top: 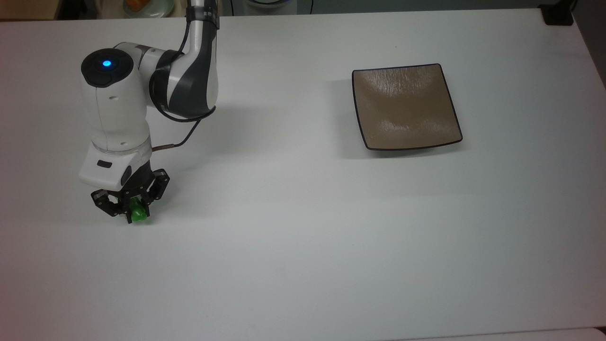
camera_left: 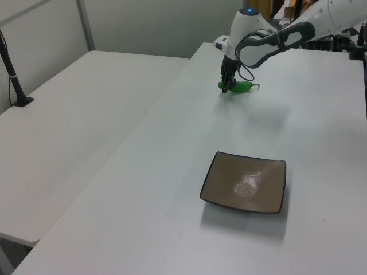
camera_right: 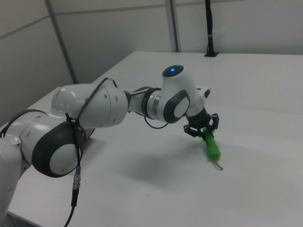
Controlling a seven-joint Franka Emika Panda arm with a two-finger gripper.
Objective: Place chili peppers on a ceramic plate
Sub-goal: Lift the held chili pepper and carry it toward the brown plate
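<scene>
No text, label, brand, number or sign can be read anywhere in these views.

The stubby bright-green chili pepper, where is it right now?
The stubby bright-green chili pepper lies on the white table at the top view's lower left, between the gripper fingers and far from the square brown ceramic plate.
</scene>
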